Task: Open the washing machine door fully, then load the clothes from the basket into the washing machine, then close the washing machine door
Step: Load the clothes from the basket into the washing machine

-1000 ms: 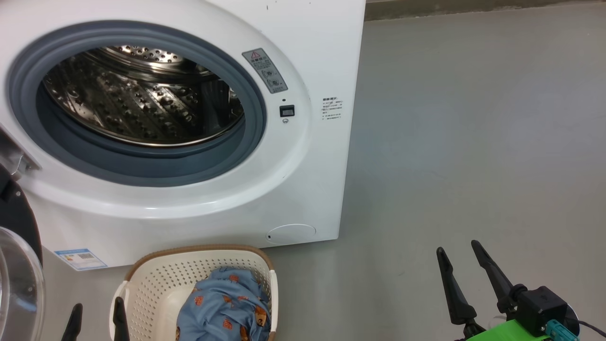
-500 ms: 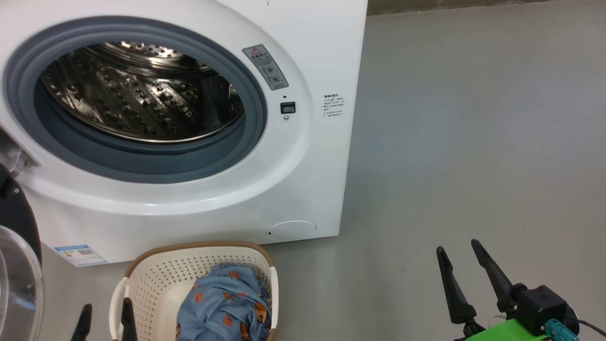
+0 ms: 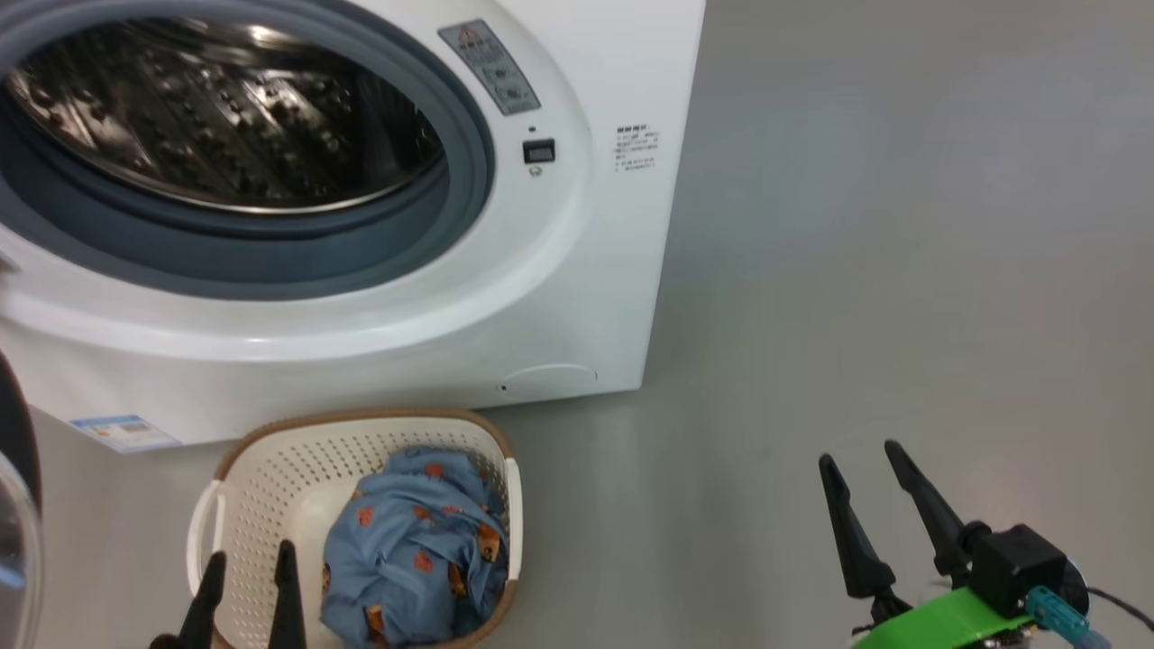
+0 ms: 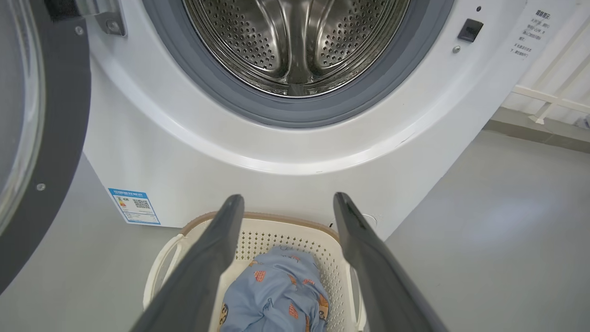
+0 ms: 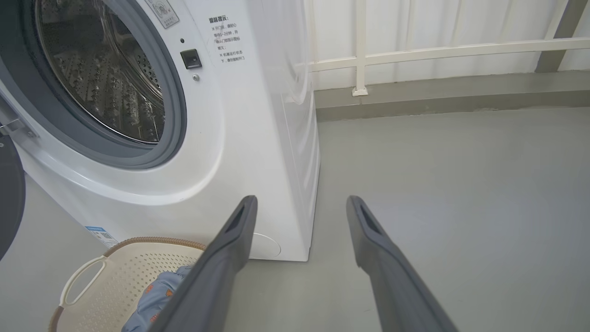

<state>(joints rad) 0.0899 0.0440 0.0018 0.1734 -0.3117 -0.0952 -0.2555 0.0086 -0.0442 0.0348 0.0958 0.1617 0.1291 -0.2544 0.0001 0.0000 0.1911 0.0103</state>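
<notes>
Head view: set high, tilted forward and down. Takes in the lower front of the washing machine, the basket on the floor before it, and bare ground to the right. Middle distance.

Left wrist view: low and close, above the basket's near side. Looks along the left gripper almost square at the drum. Door at the left edge.

Right wrist view: low, off to the right. Looks along the right gripper at a slant across the machine's front right corner. Wall and railing behind.

Shared by all three: drum mouth, basket, blue sticker.
</notes>
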